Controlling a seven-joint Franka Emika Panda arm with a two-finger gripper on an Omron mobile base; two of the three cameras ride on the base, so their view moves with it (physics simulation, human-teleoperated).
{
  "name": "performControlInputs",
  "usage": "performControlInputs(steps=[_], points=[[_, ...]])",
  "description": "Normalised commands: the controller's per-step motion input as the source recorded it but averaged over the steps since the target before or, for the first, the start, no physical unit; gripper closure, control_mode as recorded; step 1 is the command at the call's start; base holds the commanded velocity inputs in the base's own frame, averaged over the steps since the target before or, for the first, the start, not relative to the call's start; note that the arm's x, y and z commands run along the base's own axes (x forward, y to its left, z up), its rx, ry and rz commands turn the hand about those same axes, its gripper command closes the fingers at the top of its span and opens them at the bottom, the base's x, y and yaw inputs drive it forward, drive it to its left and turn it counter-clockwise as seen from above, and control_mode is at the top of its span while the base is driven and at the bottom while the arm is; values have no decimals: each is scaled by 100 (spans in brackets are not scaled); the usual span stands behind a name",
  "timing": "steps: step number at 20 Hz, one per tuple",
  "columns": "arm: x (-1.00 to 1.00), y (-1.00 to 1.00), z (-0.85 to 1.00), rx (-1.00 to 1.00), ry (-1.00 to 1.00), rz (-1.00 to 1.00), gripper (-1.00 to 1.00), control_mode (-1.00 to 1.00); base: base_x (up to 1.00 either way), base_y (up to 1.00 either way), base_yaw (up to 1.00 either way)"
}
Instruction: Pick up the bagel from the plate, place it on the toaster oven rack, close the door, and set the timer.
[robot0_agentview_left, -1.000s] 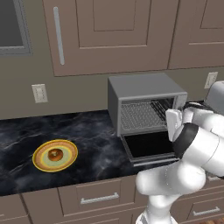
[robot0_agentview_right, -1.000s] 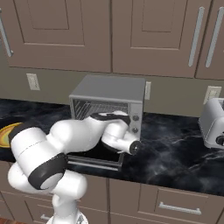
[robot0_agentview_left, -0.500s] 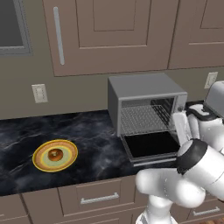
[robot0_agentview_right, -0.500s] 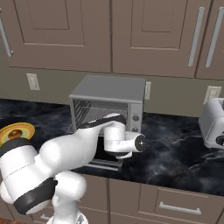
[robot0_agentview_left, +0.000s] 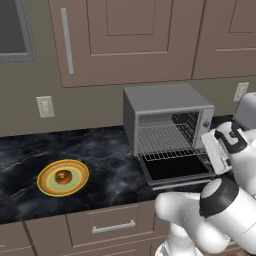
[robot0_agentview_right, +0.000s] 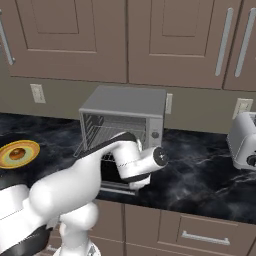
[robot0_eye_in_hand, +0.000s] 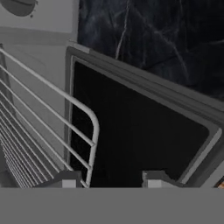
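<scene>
The bagel (robot0_agentview_left: 63, 176) lies in the middle of the plate (robot0_agentview_left: 47, 186) on the dark counter, far left of the oven; both also show at the left edge, bagel (robot0_agentview_right: 17, 153) on plate (robot0_agentview_right: 30, 150). The door (robot0_agentview_left: 177, 167) hangs open and flat, and in the hand view its dark glass is the door (robot0_eye_in_hand: 140, 131). The toaster oven rack (robot0_agentview_left: 167, 137) is bare, and its front corner, rack (robot0_eye_in_hand: 83, 113), juts over the door. My gripper (robot0_eye_in_hand: 111, 180) hovers above the door's right end, open, holding nothing. Its left fingertip (robot0_eye_in_hand: 65, 179) is close by the rack's corner.
The grey toaster oven (robot0_agentview_right: 125, 107) stands against the wall under brown cabinets. A silver toaster (robot0_agentview_right: 245, 140) sits to its right. My arm (robot0_agentview_right: 100, 170) crosses in front of the oven's lower half. Dark marble counter (robot0_agentview_left: 110, 155) lies between plate and oven.
The jaws have gone from shut to open. The hand has drawn back from the front of the rack, to the right and down over the open door.
</scene>
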Motion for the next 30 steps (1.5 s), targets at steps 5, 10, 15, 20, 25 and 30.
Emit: performControlInputs(steps=[5, 10, 15, 20, 25, 30], points=[[-44, -1, 35, 0, 9, 1, -100, -100, 0, 0, 0], [-62, 19, 98, 0, 0, 10, -100, -100, 0, 0, 0], [-49, 74, 92, -9, 0, 15, -100, -100, 0, 0, 0], [-20, 100, 62, -24, 2, 19, -100, -100, 0, 0, 0], [-24, 100, 36, -30, 4, 18, -100, -100, 0, 0, 0], [-22, 100, 12, -29, 7, 15, -100, -100, 0, 0, 0]])
